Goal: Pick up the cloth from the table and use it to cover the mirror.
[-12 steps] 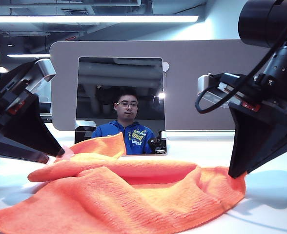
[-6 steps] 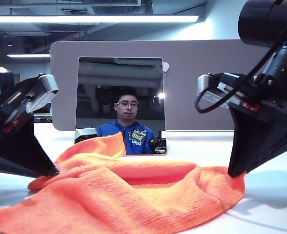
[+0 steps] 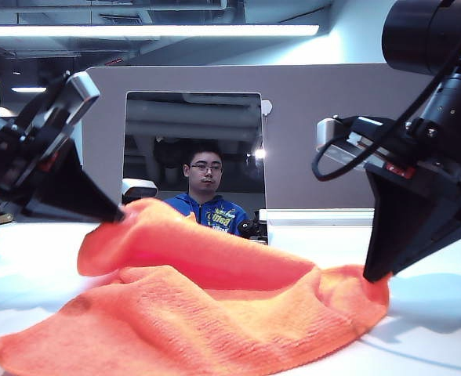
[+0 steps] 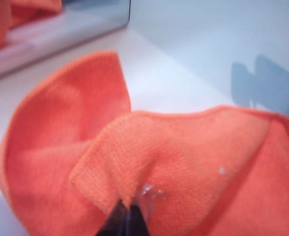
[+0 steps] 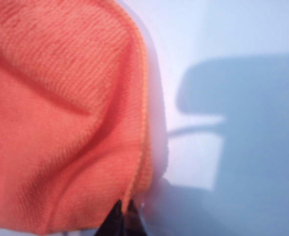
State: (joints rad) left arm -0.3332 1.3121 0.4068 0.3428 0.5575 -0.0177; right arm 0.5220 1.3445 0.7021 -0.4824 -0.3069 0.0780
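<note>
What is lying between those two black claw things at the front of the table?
The orange cloth, seen in the exterior view. It stretches from the left tool, which pinches one corner raised, to the right tool, which pinches the opposite edge low on the table.

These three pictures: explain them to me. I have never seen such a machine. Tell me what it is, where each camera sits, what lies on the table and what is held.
It is a robot with two arms, each ending in a two-finger gripper. The wide picture comes from a camera low on the table; the other two come from cameras on the wrists. An orange cloth lies in front of an upright mirror. The left gripper is shut on one cloth corner, raised off the table. The right gripper is shut on the opposite edge, down low.
</note>
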